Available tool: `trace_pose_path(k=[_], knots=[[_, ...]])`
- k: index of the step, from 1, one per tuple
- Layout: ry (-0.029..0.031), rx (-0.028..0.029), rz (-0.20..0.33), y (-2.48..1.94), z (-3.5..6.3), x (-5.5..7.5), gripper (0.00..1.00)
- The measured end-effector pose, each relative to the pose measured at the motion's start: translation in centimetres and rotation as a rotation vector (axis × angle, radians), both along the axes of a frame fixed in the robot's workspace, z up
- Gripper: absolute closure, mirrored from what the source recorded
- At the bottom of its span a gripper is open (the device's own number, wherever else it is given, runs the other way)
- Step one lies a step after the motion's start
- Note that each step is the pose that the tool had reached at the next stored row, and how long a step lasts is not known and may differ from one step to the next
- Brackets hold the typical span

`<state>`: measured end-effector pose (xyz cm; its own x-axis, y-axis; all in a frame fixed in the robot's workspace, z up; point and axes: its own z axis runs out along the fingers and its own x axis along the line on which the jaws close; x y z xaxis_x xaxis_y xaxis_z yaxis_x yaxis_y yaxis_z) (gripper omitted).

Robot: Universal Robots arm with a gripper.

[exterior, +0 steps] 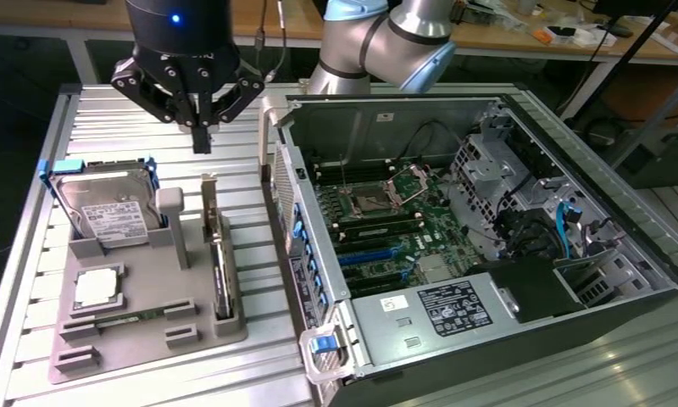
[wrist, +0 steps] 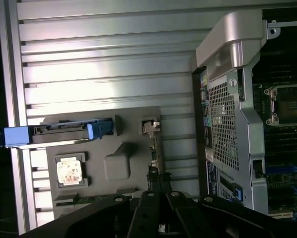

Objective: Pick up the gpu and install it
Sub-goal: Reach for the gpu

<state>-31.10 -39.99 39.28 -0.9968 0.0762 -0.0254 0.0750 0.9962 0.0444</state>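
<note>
Slatted aluminium worktop carries everything.

Open computer case lies on its side and takes up the worktop half toward the exterior view's right. Its motherboard faces up and the side panel is off.

Robot arm rises behind the case at the far edge.

Grey fixture tray sits near the worktop edge on the exterior view's left, close to the near corner.

Hard drive stands upright in a blue-tabbed caddy at the tray's far end.

The gpu stands on its long edge in the tray slot nearest the case. Its silver bracket end points toward the far edge of the worktop. It is not yet picked up.

Gripper hangs above the far end of the tray, clear of the gpu. Jaws are pressed together and pinch nothing. In the wrist view the fingertips line up over the gpu's top edge.

CPU lies flat in its tray pocket.

Memory stick lies in its slot at the tray's near end.
</note>
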Motion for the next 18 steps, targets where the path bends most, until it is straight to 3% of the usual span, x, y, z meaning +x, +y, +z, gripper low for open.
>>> trace_pose_path(k=[18], knots=[[-0.0001,0.0000,0.000,0.00,0.00,-1.1,0.89]])
